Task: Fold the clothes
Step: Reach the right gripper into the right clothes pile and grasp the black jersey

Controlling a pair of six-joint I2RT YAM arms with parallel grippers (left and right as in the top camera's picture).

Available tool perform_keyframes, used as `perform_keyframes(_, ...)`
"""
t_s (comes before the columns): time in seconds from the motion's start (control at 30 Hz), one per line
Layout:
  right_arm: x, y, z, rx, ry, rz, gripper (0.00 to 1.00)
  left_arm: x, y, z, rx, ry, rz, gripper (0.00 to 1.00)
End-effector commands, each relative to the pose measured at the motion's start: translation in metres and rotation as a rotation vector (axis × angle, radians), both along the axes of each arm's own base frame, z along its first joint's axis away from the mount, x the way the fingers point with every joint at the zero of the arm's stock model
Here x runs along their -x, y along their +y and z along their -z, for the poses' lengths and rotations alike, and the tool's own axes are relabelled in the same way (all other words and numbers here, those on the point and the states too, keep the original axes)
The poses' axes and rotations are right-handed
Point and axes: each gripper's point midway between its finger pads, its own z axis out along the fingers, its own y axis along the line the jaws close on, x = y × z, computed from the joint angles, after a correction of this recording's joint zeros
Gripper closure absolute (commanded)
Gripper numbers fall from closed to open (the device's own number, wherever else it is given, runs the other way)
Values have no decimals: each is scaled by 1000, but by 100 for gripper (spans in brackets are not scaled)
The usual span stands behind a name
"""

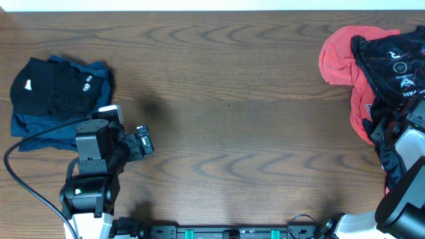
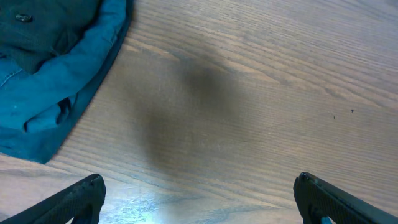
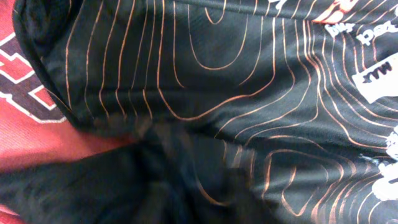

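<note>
Worktop (image 1: 226,79) of dark brown wood grain fills the overhead view. At its far right edge lies the heap of clothes: a large black sports jersey (image 1: 398,60) with thin orange contour lines and white logos, bunched over a crumpled red T-shirt (image 1: 339,56). The right gripper (image 1: 380,131) is down at the near edge of that heap, against the dark cloth; from here I cannot tell how its jaws stand. At the far left sits a folded black garment (image 1: 50,86) on top of a folded blue garment (image 1: 46,129). The left gripper (image 1: 143,141) hangs just beside that pile, over bare wood.

Left wrist view: the left gripper (image 2: 199,185) is spread wide, its two dark fingers (image 2: 84,196) at the lower corners with only worktop (image 2: 261,93) between them. The blue garment (image 2: 56,87) lies at upper left.

Right wrist view: the black sports jersey (image 3: 249,93) fills nearly everything, very close, with the red T-shirt (image 3: 31,118) and its white print at the left. The lower part is a dark blur, and the gripper's own fingers cannot be made out.
</note>
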Motion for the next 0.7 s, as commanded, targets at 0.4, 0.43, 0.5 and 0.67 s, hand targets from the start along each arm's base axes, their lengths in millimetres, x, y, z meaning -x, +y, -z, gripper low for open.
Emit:
perform_keyframes(0.4,-82,95,-183,-76,-444,-439,99,-4,0,-11,6,-26,-4,2)
perform_keyframes(0.43,-84,117,-197,-97,-469,-502,99,-4,0,-11,6,-25,-4,2)
perform_keyframes(0.5,-85,164,-213,-147,-499,-629,99,-4,0,-11,6,-25,-4,2)
perform_keyframes(0.67,-69,261,-198,-286,-412,-871,99,-3,0,-10,6,-25,-4,2)
